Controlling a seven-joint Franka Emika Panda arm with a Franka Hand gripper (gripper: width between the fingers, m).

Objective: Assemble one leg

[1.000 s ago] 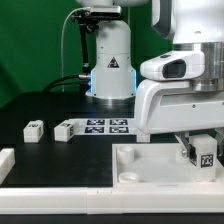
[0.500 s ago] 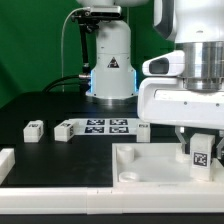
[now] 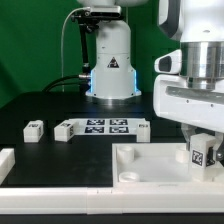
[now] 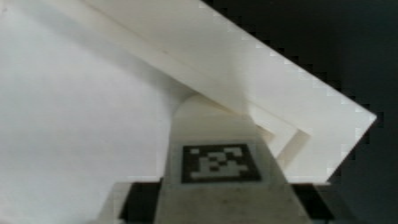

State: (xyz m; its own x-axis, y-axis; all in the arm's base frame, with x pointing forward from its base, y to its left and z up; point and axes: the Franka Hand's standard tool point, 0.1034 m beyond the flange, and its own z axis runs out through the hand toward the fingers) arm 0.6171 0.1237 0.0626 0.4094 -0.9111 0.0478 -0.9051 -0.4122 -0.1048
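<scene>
Shifting toward the exterior view's right since a second ago. Leaving spare legs (image 3: 33,129) left of the panel (image 3: 150,166). Gripper (image 3: 203,150) clamping the leg (image 3: 200,154), at the panel's near right corner; seating remaining, probably.

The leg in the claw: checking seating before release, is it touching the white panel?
Cannot tell. In the exterior view the leg in the claw overlaps the white panel, with no contact line visible; the wrist view hides its tip.

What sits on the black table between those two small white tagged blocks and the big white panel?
In the exterior view, the marker board lies there, beside the nearer loose block and short of the white panel.
</scene>
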